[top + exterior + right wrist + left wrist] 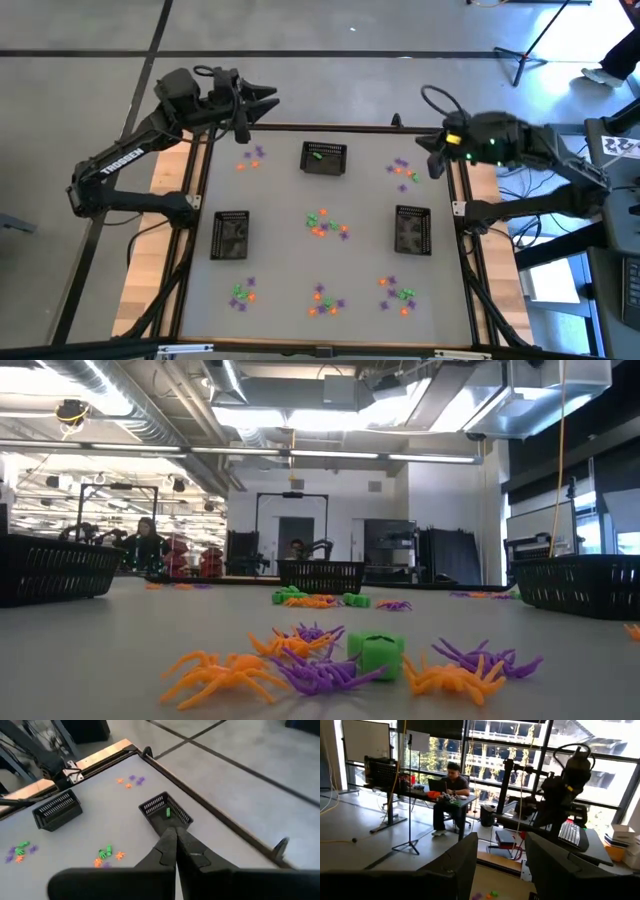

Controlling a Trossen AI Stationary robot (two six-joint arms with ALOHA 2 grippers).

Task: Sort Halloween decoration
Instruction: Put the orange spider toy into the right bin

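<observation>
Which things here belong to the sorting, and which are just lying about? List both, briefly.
Job: middle cluster of trinkets, with more clusters around it; far basket holding a green trinket; left basket; right basket.
Lying about: tripod on the floor; seated person in the room behind.

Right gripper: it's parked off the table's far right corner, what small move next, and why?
Probably swing the right gripper toward the nearby purple, green and orange plastic trinkets and open its shut jaws; that cluster is closest, and the far black mesh basket already holds a green piece.
</observation>
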